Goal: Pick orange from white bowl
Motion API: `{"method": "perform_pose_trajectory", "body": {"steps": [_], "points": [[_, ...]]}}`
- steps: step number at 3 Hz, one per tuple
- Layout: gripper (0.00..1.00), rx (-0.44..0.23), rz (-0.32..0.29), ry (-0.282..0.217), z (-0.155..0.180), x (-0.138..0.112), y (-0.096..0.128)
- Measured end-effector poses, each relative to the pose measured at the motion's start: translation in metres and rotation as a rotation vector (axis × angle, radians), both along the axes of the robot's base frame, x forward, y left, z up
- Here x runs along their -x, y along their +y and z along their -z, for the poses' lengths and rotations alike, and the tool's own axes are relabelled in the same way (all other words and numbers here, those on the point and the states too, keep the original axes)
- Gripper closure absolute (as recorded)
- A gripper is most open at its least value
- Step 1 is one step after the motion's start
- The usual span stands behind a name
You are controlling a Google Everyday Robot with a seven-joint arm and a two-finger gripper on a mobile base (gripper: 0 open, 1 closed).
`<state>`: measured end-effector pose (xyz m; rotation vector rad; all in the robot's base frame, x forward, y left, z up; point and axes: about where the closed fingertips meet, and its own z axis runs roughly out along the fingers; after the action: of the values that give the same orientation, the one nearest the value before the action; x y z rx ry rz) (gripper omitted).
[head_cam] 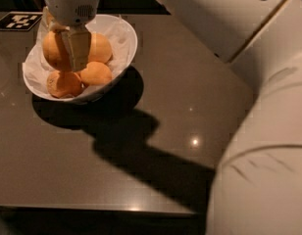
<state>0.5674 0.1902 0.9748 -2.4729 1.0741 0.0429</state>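
White 2-finger gripper [62,58] is positioned over the glossy white paper-lined bowl [124,53], and the round orange fruit [52,50] is pinched between its fingers, seemingly being lifted. 3 other oranges [94,74] are seen right of and below the gripper.

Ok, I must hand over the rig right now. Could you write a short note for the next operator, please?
Gripper: rising over the white bowl, with the rear-left orange between its fingers; a firm grasp cannot be confirmed from this view.
Things: three other oranges lie in the bowl on its paper lining. The bowl stands at the far left of the table, beside a black-and-white marker.
Done: approach to the orange.
Left: confirm the grip, then lift that orange clear of the bowl.
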Motion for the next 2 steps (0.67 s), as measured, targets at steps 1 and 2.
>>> {"method": "perform_pose_trajectory", "body": {"steps": [1, 2], "points": [[1.0, -0.05, -0.001, 0.037, 0.004, 0.038, -0.012], [1.0, -0.08, 0.024, 0.071, 0.008, 0.077, -0.025]]}}
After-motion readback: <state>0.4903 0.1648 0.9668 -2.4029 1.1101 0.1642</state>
